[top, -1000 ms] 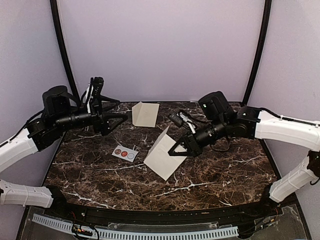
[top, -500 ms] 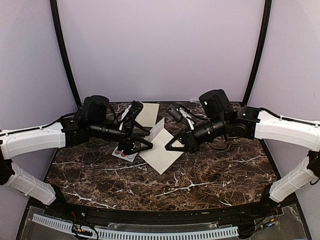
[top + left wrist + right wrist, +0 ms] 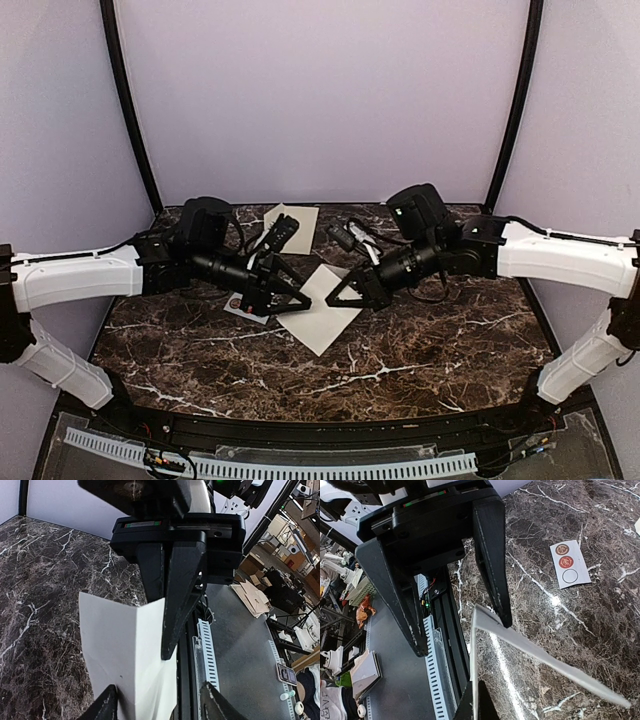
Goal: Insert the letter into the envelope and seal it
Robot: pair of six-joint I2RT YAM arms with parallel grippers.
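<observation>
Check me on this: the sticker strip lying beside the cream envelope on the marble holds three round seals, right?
Not quite. The sticker strip holds two round seals and one empty circle, not three seals; the right wrist view shows this plainly. The rest stands: it lies on the marble beside the cream envelope.
</observation>
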